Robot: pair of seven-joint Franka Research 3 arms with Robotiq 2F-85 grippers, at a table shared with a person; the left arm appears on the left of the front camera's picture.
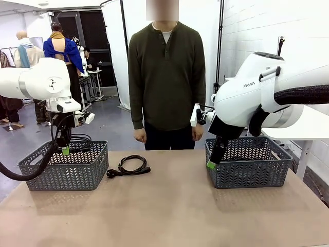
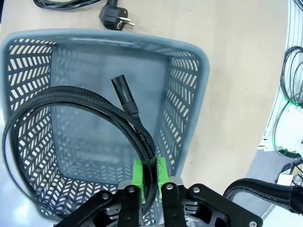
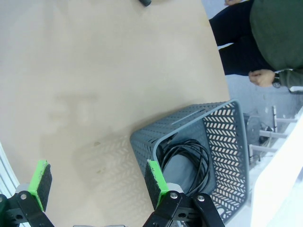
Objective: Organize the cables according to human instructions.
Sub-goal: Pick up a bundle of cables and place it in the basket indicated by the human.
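White rounded arms [image 1: 247, 98] carry thick black braided hoses [image 1: 303, 95] and black tools [image 2: 149, 169] tipped with green pads [image 3: 155, 176].

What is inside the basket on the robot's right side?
A coil of black cable lies on the floor of the right basket. The right gripper, open, has one finger covering the basket's near corner, so anything there is hidden.

A braided black cable [image 2: 132, 135] is pinched between the pads of my left gripper [image 2: 149, 166]. From there it swings out in a wide loop over the grey basket [image 2: 189, 85] below my hand, its straight plug pointing away from me. A second cable [image 2: 113, 14] (two-pin plug) lies on the table beyond that basket's far rim. A thin coiled cable [image 3: 204, 163] rests in the other basket [image 3: 239, 142], just past my right gripper [image 3: 97, 177]. The human [image 1: 166, 77] stands opposite, arms down.
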